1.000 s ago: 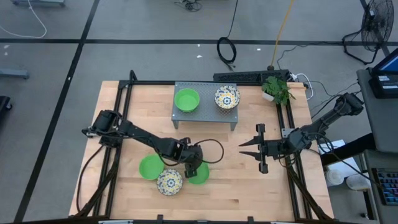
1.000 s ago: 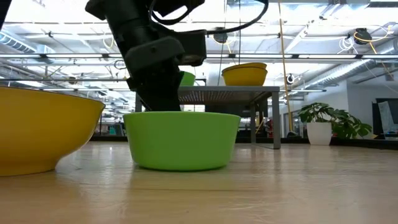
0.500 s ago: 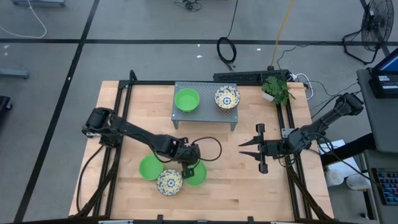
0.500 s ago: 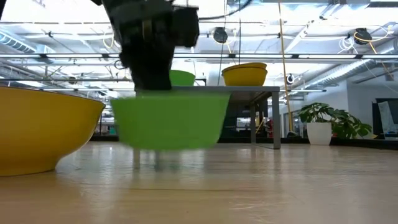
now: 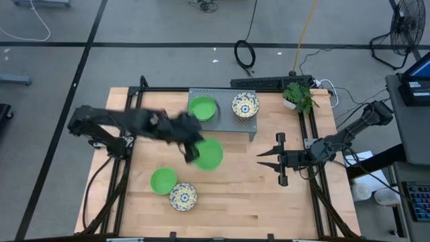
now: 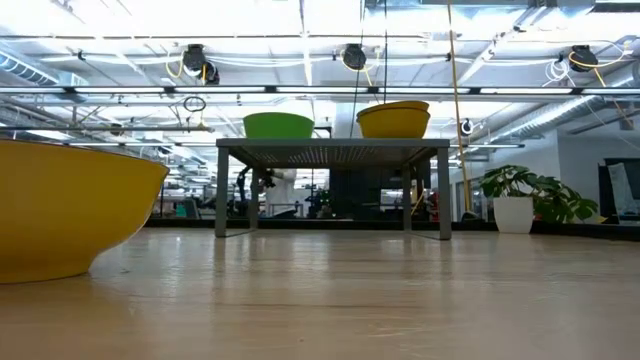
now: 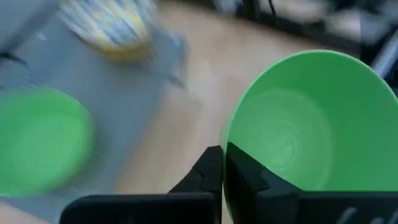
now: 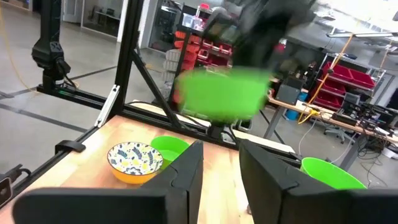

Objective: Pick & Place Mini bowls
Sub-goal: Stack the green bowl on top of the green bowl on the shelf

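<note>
- Nearest the table's front edge, well short of the grey stand (image 5: 220,114), a green bowl (image 5: 163,180) and a floral bowl (image 5: 183,196) sit touching.
- Just before the stand, left gripper (image 5: 191,152) pinches a green bowl's rim (image 5: 209,154), lifted.
- On the stand: green bowl (image 5: 201,107), floral bowl (image 5: 245,105).
- Right of the stand, right gripper (image 5: 263,158) waits, fingers parted.

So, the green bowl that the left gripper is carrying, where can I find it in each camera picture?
High view: the carried green bowl is in mid-table, just before the grey stand.
Low view: not in it.
Left wrist view: large at right, its rim pinched by the left gripper.
Right wrist view: blurred, upper middle.
Shared landmark: the stand's green bowl.
</note>
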Motion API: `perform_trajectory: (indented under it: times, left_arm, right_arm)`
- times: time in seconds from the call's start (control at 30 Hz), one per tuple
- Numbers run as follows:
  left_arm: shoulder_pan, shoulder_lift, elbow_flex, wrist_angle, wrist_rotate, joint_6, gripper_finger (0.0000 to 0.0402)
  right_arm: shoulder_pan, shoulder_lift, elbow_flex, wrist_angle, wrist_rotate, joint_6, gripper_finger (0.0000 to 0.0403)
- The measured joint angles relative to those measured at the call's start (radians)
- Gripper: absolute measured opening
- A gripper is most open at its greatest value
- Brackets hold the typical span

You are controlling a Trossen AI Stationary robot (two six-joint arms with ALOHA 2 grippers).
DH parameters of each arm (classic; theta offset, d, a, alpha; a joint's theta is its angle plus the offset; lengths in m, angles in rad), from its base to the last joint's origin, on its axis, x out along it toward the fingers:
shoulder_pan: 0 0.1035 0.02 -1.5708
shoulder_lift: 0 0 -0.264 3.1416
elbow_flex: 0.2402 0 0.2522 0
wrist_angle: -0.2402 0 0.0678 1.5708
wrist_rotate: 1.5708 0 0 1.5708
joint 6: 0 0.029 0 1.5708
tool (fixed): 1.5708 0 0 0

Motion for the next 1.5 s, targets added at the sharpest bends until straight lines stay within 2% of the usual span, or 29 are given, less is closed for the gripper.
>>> perform_trajectory:
  times: [0.13, 0.23, 0.33, 0.5, 0.63, 1.03, 1.5]
  left_arm:
    - [0.117, -0.011, 0.19, -0.094, -0.055, 0.049, 0.0007]
    - [0.226, -0.012, 0.263, -0.113, -0.096, 0.042, 0.0005]
    - [0.351, -0.01, 0.265, -0.138, -0.093, -0.002, 0.0006]
    - [0.54, 0.028, 0.263, -0.242, -0.019, -0.091, 0.0006]
    - [0.622, 0.084, 0.263, -0.294, -0.005, -0.153, 0.0004]
    - [0.641, 0.303, 0.263, -0.33, 0.093, -0.104, 0.0009]
    - [0.628, 0.317, 0.263, -0.418, 0.117, -0.083, 0.0007]
  right_arm:
    - [-0.006, 0.0, 0.0, 0.0, -0.003, 0.01, 0.0091]
    - [-0.006, 0.0, 0.0, -0.007, -0.003, 0.011, 0.0091]
    - [-0.006, 0.0, 0.0, -0.009, -0.003, 0.014, 0.0091]
    - [-0.006, 0.0, 0.0, -0.011, -0.003, 0.014, 0.0091]
    - [-0.005, 0.0, 0.0, -0.011, -0.003, 0.014, 0.0091]
    - [-0.005, 0.0, 0.0, -0.018, -0.003, 0.016, 0.0091]
    - [-0.005, 0.0, 0.0, -0.018, -0.003, 0.016, 0.0091]
